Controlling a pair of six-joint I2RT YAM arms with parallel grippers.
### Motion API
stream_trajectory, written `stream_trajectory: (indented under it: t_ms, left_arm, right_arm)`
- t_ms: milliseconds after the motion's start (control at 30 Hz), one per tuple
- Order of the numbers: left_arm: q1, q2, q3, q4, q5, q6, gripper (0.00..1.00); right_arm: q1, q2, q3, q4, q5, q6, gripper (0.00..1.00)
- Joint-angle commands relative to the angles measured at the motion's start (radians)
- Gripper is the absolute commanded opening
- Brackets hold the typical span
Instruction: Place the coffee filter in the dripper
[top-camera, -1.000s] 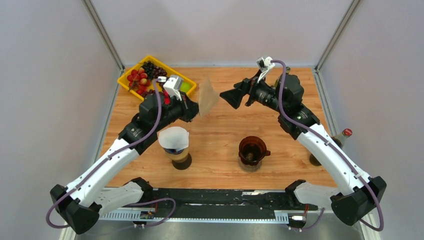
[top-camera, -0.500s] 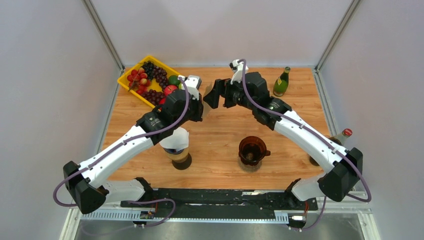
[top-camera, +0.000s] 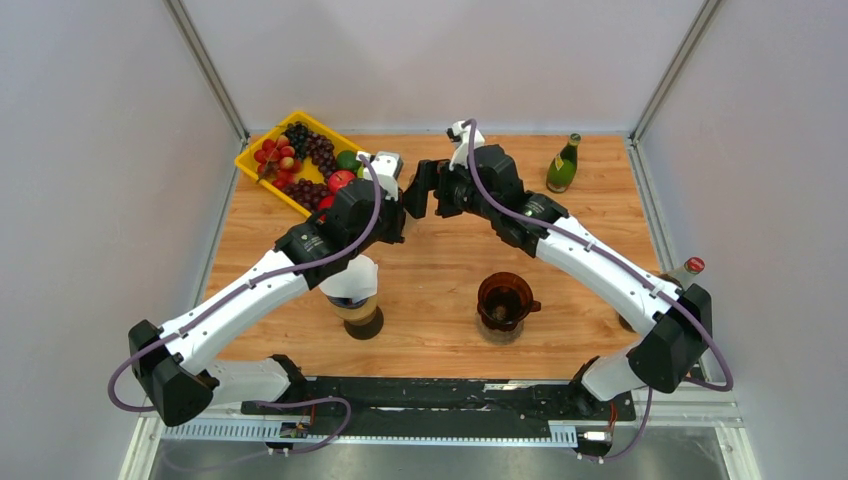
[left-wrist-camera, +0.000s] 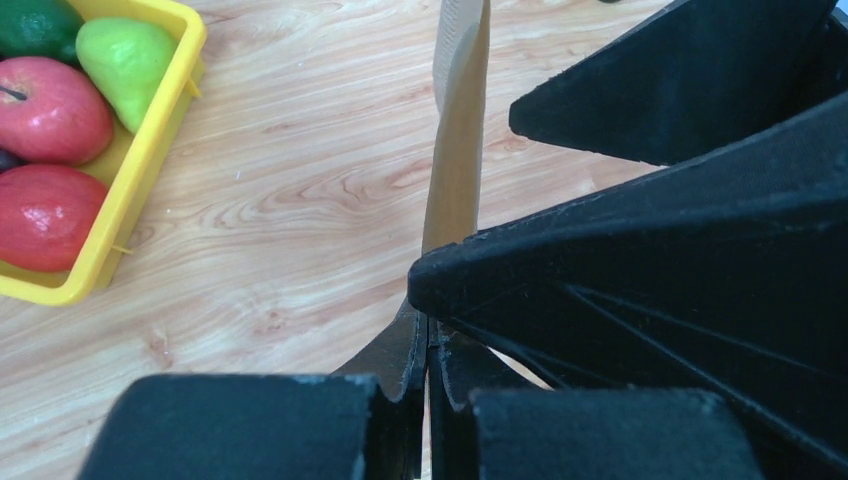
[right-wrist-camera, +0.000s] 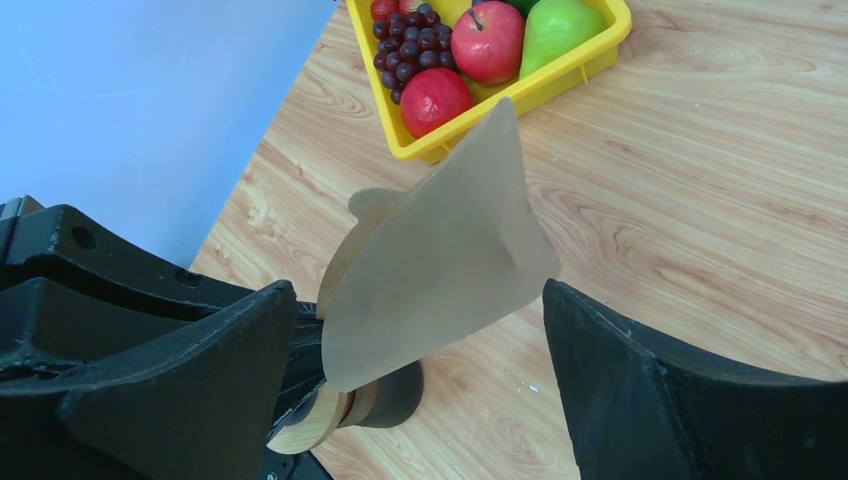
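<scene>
My left gripper (left-wrist-camera: 430, 345) pinches the filter (right-wrist-camera: 440, 250) inside my wide-open right gripper (right-wrist-camera: 418, 292); if I release before that closes, it drops.

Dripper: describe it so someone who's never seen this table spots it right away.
On the wooden table, look at the near half, just right of centre. The dripper is the dark brown, see-through cone standing there alone, with a small handle on its right. Unlike the holder to its left, it has no white paper in it.
</scene>
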Motion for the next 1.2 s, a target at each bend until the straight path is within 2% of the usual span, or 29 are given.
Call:
stream_trajectory:
  t_ms: [0,200,400,833,967,1167]
  left_arm:
    - [-0.008,-0.003,0.045,0.008,-0.027,-0.002,0.0]
    - [-0.008,-0.012,0.053,-0.008,-0.098,-0.048,0.0]
    - [-0.008,-0.037,0.042,-0.004,-0.104,-0.068,0.0]
    - [-0.01,-0.011,0.044,0.015,-0.018,-0.075,0.0]
    - [-0.01,-0.013,0.036,0.038,-0.037,-0.098,0.0]
    - [-0.01,-0.015,0.023,0.035,-0.11,-0.13,0.0]
  right_arm:
    - [0.01,0.008,0.046,-0.02,0.041,0.018,0.94]
    - [0.012,0.003,0.028,-0.067,0.114,0.015,0.93]
    - [0.012,-0.004,0.019,-0.101,0.18,0.006,0.91]
    - [0.018,0.058,0.062,-0.123,0.242,0.014,0.78]
    - [0.022,0.084,0.077,-0.123,0.22,0.02,0.71]
    - [0.022,0.098,0.086,-0.121,0.206,0.024,0.42]
